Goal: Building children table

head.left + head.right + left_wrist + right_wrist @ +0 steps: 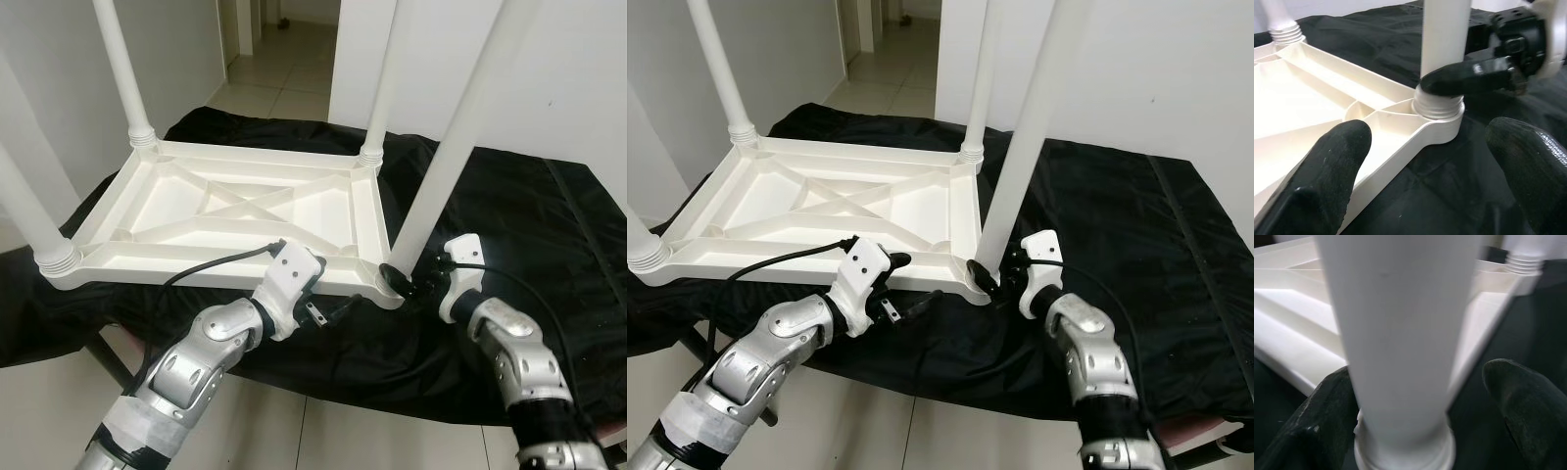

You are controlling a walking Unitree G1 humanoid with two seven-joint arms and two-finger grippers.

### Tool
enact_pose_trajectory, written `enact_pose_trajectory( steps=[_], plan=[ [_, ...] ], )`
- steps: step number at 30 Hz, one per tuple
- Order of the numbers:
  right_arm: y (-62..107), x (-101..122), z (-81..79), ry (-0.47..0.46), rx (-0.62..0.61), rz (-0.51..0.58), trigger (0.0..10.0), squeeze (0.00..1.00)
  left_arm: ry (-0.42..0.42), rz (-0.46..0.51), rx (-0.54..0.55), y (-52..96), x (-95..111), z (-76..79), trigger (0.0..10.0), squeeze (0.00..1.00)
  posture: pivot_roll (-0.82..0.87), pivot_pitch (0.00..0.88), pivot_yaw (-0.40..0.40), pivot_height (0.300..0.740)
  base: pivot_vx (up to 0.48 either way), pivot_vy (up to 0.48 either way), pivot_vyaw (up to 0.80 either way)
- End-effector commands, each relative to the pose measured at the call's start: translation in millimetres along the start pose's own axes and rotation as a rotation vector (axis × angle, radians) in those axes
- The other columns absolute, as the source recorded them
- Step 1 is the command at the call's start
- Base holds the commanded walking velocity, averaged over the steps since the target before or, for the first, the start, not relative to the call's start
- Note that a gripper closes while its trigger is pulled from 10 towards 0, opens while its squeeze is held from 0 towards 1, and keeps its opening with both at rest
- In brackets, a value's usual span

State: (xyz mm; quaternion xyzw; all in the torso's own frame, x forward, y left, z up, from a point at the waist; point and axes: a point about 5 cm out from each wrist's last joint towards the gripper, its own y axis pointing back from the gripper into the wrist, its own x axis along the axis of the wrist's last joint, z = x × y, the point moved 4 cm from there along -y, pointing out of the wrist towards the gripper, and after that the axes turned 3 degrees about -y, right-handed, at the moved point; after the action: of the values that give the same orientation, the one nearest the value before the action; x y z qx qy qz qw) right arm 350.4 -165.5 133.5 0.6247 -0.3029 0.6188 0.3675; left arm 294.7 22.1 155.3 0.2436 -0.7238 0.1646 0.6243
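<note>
Upturned tabletop point(235, 211) on black cloth point(529, 225), tiled floor, white walls.
Right gripper point(399, 277) open around near-corner leg point(446, 157) at its base; left gripper point(1430, 166) spread wide just beside it. Leg tops cropped.

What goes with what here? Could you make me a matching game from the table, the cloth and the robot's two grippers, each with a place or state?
Things:
1. tabletop
2. cloth
3. right gripper
4. left gripper

Place or state:
A. black, spread underneath everything
B. at the base of the near leg, fingers either side of it
C. white, lying upside down with legs pointing up
D. open, just in front of the tabletop's near edge

Pairs: 1-C, 2-A, 3-B, 4-D
</note>
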Motion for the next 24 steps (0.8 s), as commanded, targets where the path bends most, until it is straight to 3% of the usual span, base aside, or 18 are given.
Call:
enact_pose_trajectory(
  steps=[1, 7, 14, 16, 24],
  plan=[
    [-2.8, -3, -1.9, -0.002, 0.037, -0.015, 10.0, 0.0, -0.011, 0.0, -0.085, -1.1, 2, 7.7, 10.0, 0.0, -0.02, 0.0, -0.058, 0.74, 0.0, 0.0, 0.0],
    [-23.4, 12, -8.2, 0.036, 0.129, 0.002, 10.0, 0.0, -0.004, -0.003, -0.099, -1.6, 2, 11.0, 10.0, 0.0, -0.01, 0.0, -0.059, 0.74, 0.0, 0.0, 0.0],
    [-29.9, 14, -9.7, 0.05, 0.167, -0.004, 10.0, 0.0, 0.0, -0.004, -0.111, -1.6, 2, 13.0, 10.0, 0.0, 0.0, 0.0, -0.059, 0.74, 0.0, 0.0, 0.0],
    [-31.1, 10, -9.8, 0.043, 0.199, -0.018, 0.0, 0.0, -0.006, -0.025, -0.139, -0.1, -2, 17.9, 10.0, 0.0, 0.0, 0.0, -0.067, 0.74, 0.0, 0.0, 0.0],
    [-25.7, 2, -6.9, 0.023, 0.208, -0.039, 0.0, 0.0, -0.007, -0.037, -0.151, 0.5, -5, 21.6, 10.0, 0.0, -0.01, 0.0, -0.067, 0.74, 0.0, 0.0, 0.0]
  ],
)
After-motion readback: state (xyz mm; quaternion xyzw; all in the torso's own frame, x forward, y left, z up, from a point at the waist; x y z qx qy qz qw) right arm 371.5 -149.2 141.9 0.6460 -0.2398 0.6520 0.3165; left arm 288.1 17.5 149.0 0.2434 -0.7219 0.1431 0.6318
